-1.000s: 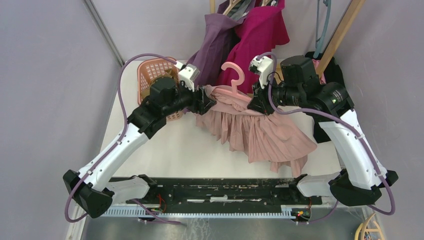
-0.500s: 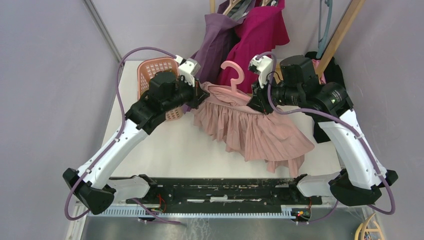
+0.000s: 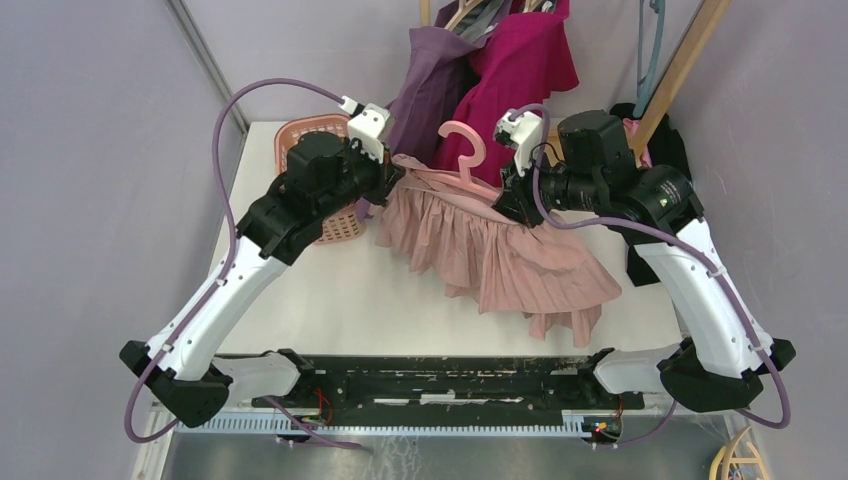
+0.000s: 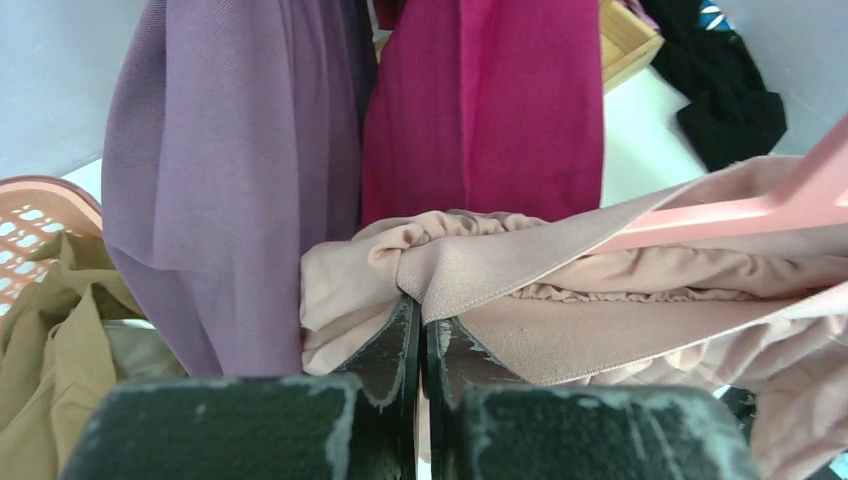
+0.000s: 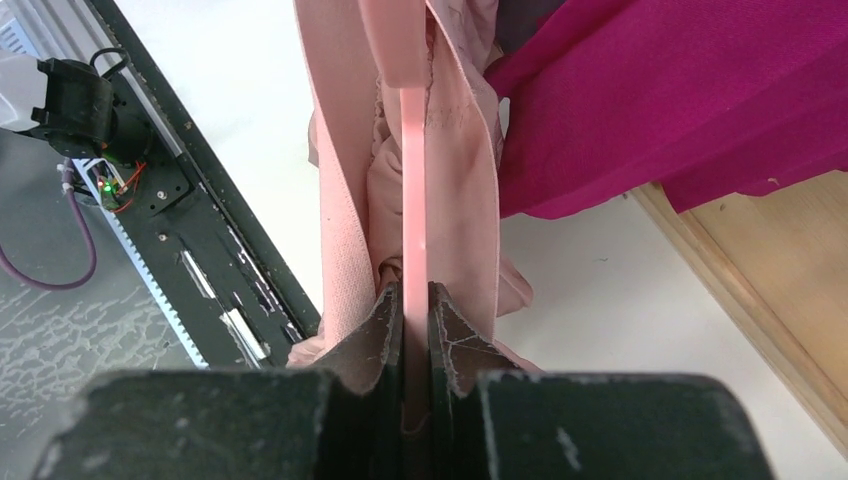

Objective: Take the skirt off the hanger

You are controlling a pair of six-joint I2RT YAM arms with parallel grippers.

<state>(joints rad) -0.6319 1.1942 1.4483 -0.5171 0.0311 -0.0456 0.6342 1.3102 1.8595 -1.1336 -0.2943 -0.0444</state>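
Observation:
A dusty-pink pleated skirt (image 3: 500, 255) hangs from a pink plastic hanger (image 3: 468, 150) over the back of the table, with its hem hanging free above the tabletop. My left gripper (image 3: 393, 178) is shut on the left end of the skirt's elastic waistband (image 4: 520, 260). In the left wrist view the gripper (image 4: 422, 310) pinches a fold of that band, and the hanger arm (image 4: 760, 205) runs off to the right. My right gripper (image 3: 505, 200) is shut on the hanger's right arm. In the right wrist view the hanger bar (image 5: 412, 170) passes between that gripper's (image 5: 414, 300) closed jaws, with skirt cloth (image 5: 340, 200) on both sides.
An orange basket (image 3: 315, 140) holding tan cloth sits at the back left, under my left arm. A purple garment (image 3: 430, 90) and a magenta one (image 3: 520, 70) hang right behind the skirt. Black cloth (image 3: 650, 150) and a wooden frame (image 3: 680, 70) stand at the back right.
The left gripper has shut on the waistband's left end and risen back and to the left, dragging the skirt leftward. The right gripper has held the hanger still.

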